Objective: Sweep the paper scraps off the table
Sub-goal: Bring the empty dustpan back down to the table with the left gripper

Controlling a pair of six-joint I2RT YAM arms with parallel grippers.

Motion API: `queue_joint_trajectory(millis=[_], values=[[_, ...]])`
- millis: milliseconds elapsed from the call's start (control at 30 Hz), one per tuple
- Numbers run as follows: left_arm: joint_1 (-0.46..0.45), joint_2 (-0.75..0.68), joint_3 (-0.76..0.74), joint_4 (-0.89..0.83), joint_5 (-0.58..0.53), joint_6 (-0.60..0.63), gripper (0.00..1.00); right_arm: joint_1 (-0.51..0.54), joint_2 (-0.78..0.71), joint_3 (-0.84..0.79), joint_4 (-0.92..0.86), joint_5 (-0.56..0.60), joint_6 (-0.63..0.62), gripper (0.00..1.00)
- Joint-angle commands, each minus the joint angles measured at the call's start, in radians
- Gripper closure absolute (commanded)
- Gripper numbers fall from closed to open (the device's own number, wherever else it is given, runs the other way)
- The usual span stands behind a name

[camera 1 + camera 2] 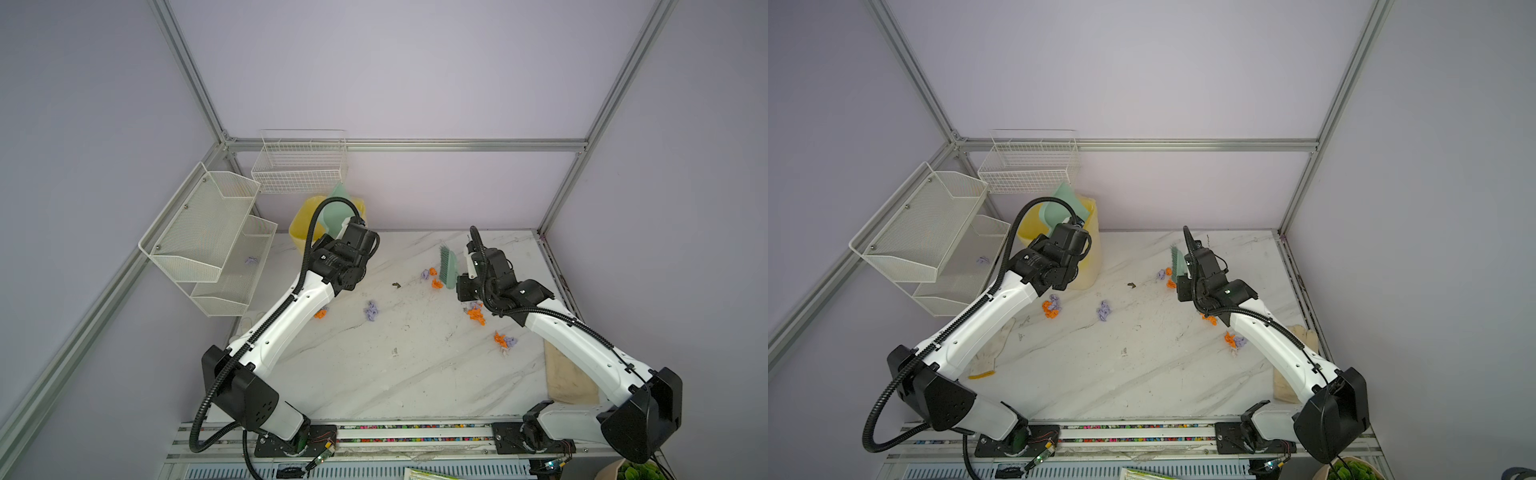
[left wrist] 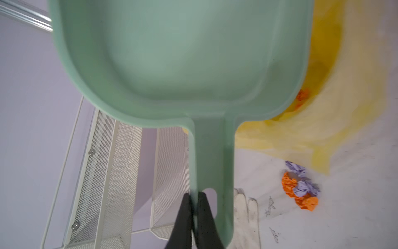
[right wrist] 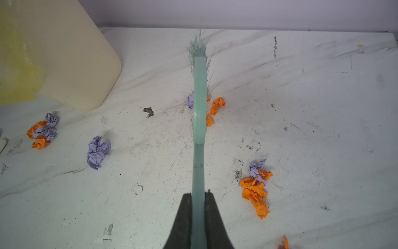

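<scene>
While the dustpan (image 1: 337,208) tilts over the yellow-bagged bin (image 1: 300,226) in both top views, scraps (image 1: 372,311) dot the table (image 1: 395,374); one lies in a mesh shelf (image 1: 222,297). Left wrist: left gripper (image 2: 193,207) clamps the dustpan handle; orange scrap (image 2: 301,97) inside the bin. Right wrist: right gripper (image 3: 198,200) pinches the brush (image 3: 199,97).

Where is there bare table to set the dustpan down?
Free: the near middle of the table, between left arm and right arm; also the far right corner past the brush. Crowded: scraps by the brush, bin and right arm.
</scene>
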Motion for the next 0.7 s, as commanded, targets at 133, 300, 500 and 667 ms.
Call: queue_joint_trajectory(millis=[133, 300, 500, 667], values=[[-0.055, -0.059, 0.091, -0.195, 0.322, -0.312, 1.00, -0.006, 0.026, 0.075, -0.039, 0.017, 0.010, 1.00], [-0.077, -0.086, 0.022, -0.189, 0.498, -0.332, 1.00, -0.006, 0.036, 0.082, -0.090, 0.036, 0.050, 1.00], [-0.121, -0.135, -0.065, -0.130, 0.736, -0.397, 1.00, -0.006, 0.011, 0.127, -0.229, 0.149, 0.111, 1.00], [-0.145, -0.144, -0.127, -0.080, 0.873, -0.416, 1.00, -0.007, -0.027, 0.174, -0.358, 0.244, 0.179, 1.00]])
